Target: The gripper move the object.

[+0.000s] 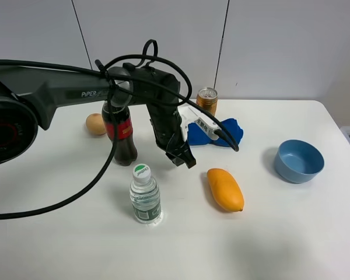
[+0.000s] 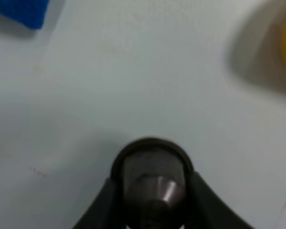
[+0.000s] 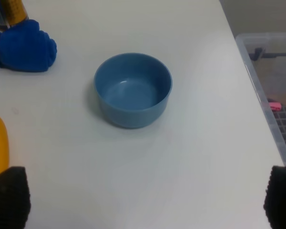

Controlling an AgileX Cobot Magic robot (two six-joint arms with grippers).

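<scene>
In the left wrist view my left gripper (image 2: 153, 202) is shut on the object (image 2: 153, 183), a tiny dark grey-brown round capsule with a lighter top, held between the two dark jaws over the white table. In the exterior view the left gripper (image 1: 182, 156) hangs just above the table between the cola bottle and the mango; the object is too small to make out there. My right gripper (image 3: 148, 200) is open, with its pads at the two lower corners of the right wrist view, facing a blue bowl (image 3: 132, 89). It is out of the exterior view.
An orange mango (image 1: 225, 189) lies right of the left gripper. A water bottle (image 1: 144, 195) stands in front, a cola bottle (image 1: 120, 131) and a beige ball (image 1: 95, 123) to the left. A can (image 1: 207, 101) and blue cloth (image 1: 224, 133) are behind. The blue bowl (image 1: 299, 160) is far right.
</scene>
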